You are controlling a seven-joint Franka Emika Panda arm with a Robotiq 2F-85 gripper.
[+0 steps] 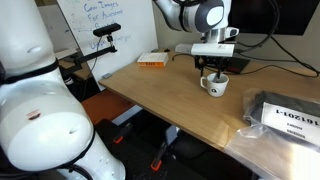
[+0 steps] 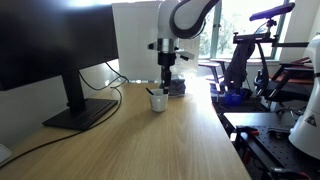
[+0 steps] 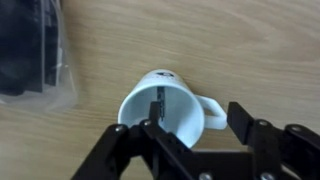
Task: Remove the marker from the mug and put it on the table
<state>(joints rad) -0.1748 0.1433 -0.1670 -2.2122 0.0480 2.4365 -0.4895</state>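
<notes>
Well, the gripper [image 3: 197, 128] hangs low with its fingers [image 3: 240, 122] far apart; the marker [image 3: 157, 104] stands inside the white mug [image 3: 178, 104], right by one finger; the mug sits on the table [image 3: 250, 40]; a dark bag [image 3: 30, 55] lies at 10 o'clock.

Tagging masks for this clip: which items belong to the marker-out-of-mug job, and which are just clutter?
Job: marker, mug, table.
Lying about: monitor, whiteboard, orange box, black packet.
</notes>
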